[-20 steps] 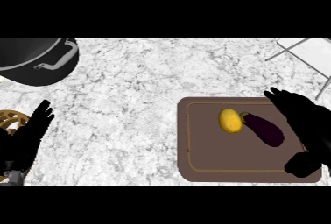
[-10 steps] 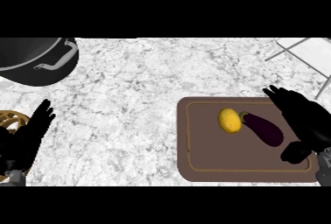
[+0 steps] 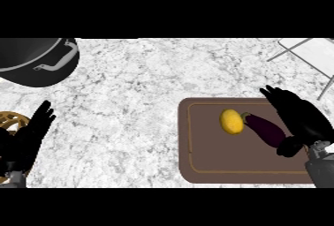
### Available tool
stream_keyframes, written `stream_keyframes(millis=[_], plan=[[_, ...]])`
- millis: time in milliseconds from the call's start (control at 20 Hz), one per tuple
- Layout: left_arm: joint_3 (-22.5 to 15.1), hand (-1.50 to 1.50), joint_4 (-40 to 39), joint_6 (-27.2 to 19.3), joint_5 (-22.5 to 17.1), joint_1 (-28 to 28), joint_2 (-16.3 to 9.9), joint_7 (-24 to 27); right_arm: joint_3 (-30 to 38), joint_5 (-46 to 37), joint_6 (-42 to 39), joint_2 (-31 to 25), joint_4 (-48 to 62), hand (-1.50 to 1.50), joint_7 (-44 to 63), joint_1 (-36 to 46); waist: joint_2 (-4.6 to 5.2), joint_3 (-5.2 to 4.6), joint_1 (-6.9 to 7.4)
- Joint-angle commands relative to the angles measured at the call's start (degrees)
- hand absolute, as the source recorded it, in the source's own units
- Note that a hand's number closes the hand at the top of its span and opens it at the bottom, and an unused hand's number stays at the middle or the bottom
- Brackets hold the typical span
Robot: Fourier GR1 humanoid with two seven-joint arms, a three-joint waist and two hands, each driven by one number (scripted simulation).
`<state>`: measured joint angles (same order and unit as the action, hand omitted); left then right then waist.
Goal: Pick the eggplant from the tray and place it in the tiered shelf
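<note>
Head view of a white marbled counter (image 3: 150, 110). A dark purple, elongated eggplant (image 3: 263, 129) with a small green stem end lies on the flat brown rectangular tray (image 3: 215, 167), in the tray's upper right part, set on a slant with its stem end toward a yellow oval lemon-like fruit (image 3: 231, 121) that lies just beside it on the left.

The black right hand (image 3: 301, 121) lies over the tray's right edge, just to the right of the eggplant, fingers straight and spread apart, thumb bent near the eggplant's lower end; it holds nothing, and whether it touches the eggplant cannot be told.

The black left hand (image 3: 26, 141) rests well to the left of the tray, fingers straight and up, holding nothing.

Above and left of the tray: a black pot (image 3: 32, 59) with a metal handle. Above and right of the tray: part of a white wire shelf (image 3: 306, 53). No readable writing or labels.
</note>
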<state>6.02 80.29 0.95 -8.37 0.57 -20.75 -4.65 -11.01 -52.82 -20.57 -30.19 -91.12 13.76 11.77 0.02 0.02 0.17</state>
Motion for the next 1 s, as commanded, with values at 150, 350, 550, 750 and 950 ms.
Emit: stream_keyframes(millis=[150, 350, 550, 750, 950], plan=[[0.99, 0.0, 5.35, -0.15, 2.08, 2.15, 2.51, -2.71, 2.47, -3.82, -0.85, 4.31, 3.88, -1.5, -2.42, 1.35, -0.06, -0.01, 0.07], [3.42, 0.0, 2.38, 2.61, 1.64, 0.7, 1.3, -1.96, 3.23, -3.81, -3.54, 5.29, 4.37, 1.5, -3.86, 1.59, -0.06, -0.02, -0.06], [3.2, 0.0, 1.77, 3.31, 2.01, 0.19, 1.77, -2.4, 3.16, -8.23, 4.62, 4.36, 17.07, 1.5, -11.96, 6.75, 0.05, 0.0, 0.25], [5.35, 0.0, -2.67, 4.3, 2.32, -2.8, 0.89, -0.21, 3.12, -10.24, 7.58, 4.13, 8.78, 1.5, -12.11, -0.7, -0.03, -0.02, -0.34], [3.01, 0.0, -3.26, 2.47, 5.19, -0.84, 4.44, 2.05, 3.55, -10.63, 5.32, 6.85, 2.88, 1.5, -8.7, 2.09, -0.05, -0.04, -0.27]])
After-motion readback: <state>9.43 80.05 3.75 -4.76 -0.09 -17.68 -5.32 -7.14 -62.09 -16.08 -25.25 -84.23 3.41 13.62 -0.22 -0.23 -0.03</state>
